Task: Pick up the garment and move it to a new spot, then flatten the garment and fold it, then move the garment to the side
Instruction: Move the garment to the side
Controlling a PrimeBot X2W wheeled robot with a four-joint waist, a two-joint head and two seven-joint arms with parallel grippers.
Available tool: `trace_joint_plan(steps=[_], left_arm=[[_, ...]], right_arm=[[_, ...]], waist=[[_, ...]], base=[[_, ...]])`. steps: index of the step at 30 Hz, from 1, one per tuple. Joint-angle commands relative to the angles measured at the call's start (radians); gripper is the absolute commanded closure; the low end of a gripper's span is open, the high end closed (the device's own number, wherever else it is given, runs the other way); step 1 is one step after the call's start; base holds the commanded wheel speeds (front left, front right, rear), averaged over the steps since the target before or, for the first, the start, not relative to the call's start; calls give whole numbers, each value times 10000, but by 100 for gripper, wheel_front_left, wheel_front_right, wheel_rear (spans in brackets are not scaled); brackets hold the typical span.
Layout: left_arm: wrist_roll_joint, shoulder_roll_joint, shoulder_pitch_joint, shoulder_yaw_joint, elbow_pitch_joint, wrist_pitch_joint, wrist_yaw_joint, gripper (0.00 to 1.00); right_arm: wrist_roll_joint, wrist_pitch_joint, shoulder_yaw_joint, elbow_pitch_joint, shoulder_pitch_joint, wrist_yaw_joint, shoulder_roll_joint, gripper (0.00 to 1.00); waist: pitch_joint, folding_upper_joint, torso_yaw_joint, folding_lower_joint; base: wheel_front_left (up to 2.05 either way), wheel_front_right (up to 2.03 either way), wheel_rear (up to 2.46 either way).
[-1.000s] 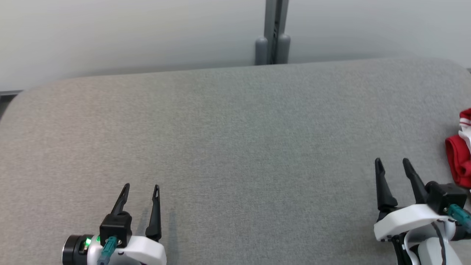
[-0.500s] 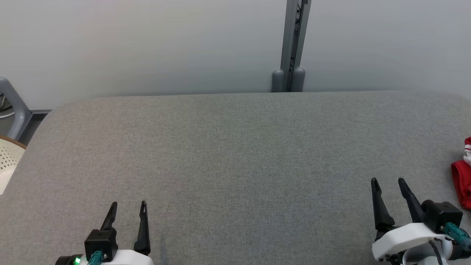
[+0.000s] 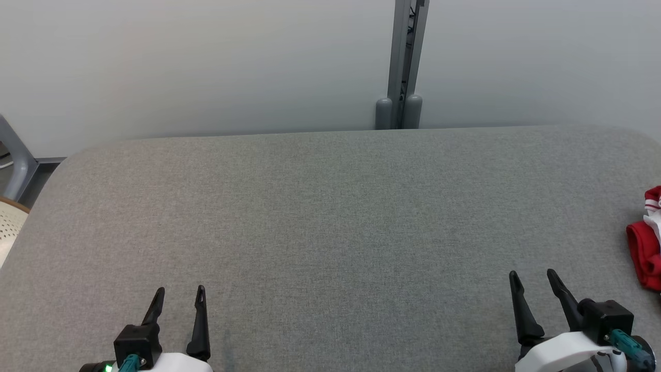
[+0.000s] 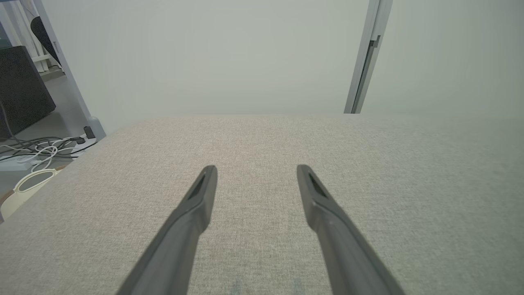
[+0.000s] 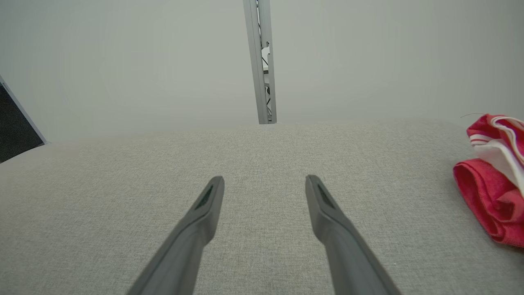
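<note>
Grey cushion in my head view: left gripper and right gripper spread wide, empty. Left wrist: my fingers bare over cushion. Right wrist: red garment lies right of the fingers, apart.

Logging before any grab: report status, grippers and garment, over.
Left gripper open, empty. Right gripper open, empty. Red-and-white garment bunched at right edge of grey fabric surface, untouched. No obstacle seen between it and right gripper.

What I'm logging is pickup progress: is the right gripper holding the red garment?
No, the right gripper is open above the grey surface, with the red garment lying apart to its right.
</note>
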State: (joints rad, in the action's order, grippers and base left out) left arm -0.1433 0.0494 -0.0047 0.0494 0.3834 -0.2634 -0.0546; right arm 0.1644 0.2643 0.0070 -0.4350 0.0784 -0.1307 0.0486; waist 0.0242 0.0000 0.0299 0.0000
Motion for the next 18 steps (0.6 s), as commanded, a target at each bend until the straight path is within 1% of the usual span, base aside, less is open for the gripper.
trace_joint_plan(steps=[1, 18], left_arm=[[-19, 35, -29, -33, -8, -10, 18, 0], [-182, 34, 40, 24, 196, -9, 155, 0]], right_arm=[[-89, -9, 21, 62, -57, -1, 51, 0], [-261, -9, 64, 270, -101, -1, 54, 0]], waist=[[-15, 0, -14, 0], [-32, 0, -76, 0]], base=[[0, 0, 0], [0, 0, 0]])
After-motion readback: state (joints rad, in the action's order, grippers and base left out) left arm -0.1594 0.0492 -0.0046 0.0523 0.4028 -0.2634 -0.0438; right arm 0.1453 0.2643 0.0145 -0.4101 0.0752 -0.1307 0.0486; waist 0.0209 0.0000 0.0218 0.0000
